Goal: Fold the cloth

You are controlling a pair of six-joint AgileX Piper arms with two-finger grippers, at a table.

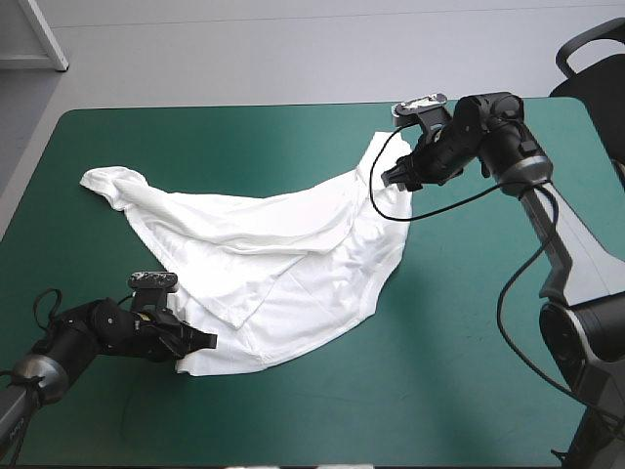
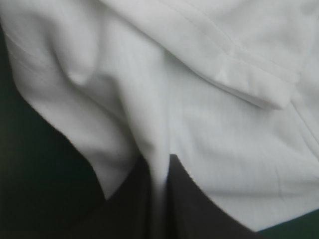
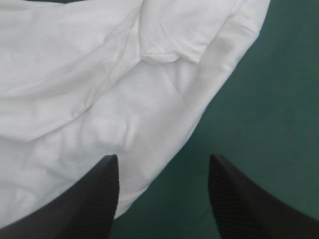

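The left jaws are clamping the T-shirt (image 1: 273, 264), cloth bunching between them. The right jaws are standing apart, its edge lying just ahead on the desk (image 1: 469, 371).

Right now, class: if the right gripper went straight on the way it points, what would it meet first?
Most likely the T-shirt: its edge lies just ahead of the open right gripper, partly under one finger. Height is unclear, so it might touch the teal-green cover beside that edge instead.
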